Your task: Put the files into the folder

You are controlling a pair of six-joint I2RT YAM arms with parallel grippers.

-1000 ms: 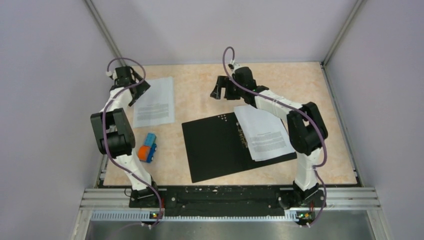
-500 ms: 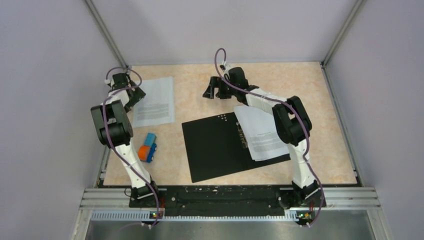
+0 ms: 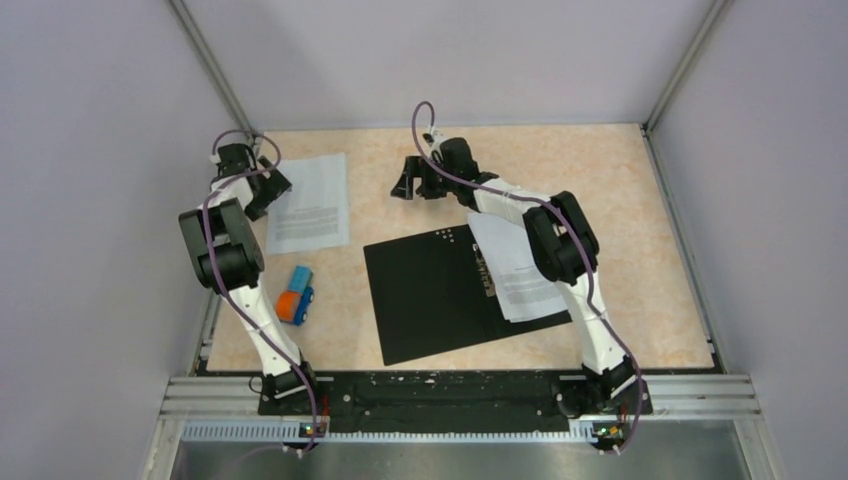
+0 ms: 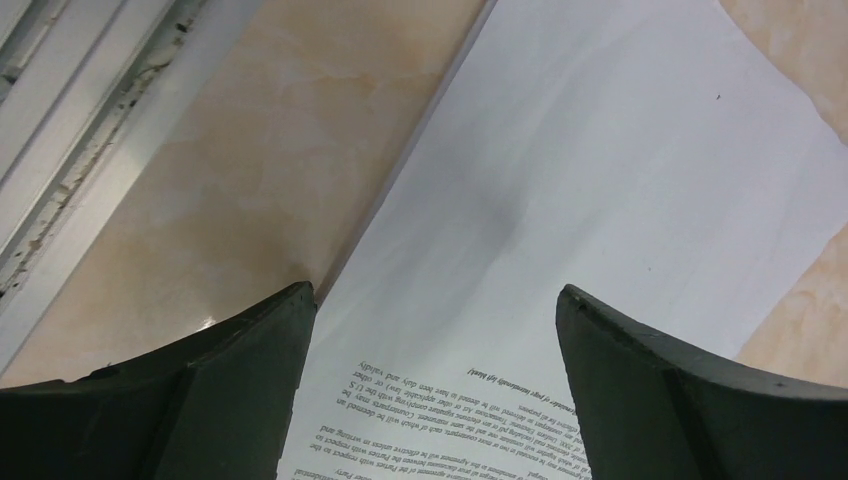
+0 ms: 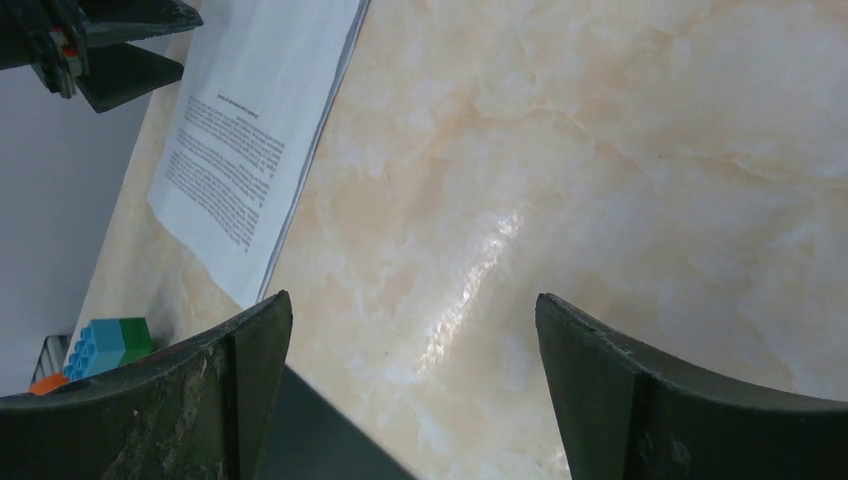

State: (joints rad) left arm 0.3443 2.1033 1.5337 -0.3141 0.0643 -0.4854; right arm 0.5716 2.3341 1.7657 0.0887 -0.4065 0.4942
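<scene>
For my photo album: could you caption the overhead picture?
Left gripper open over loose files, right gripper open beyond the opened folder, more sheets inside.

Right gripper (image 3: pixel 410 189) slid left along far side; left gripper (image 3: pixel 268 194) lowered near sheet (image 3: pixel 312 205) left edge.

My table (image 3: pixel 620 170) is a pale peach marbled slab, glossy where light streaks it; plain lilac-grey walls (image 3: pixel 90 200) close in three sides; metal posts (image 3: pixel 205 55) climb the far corners; a metal rail (image 3: pixel 700 395) edges the near side.
</scene>
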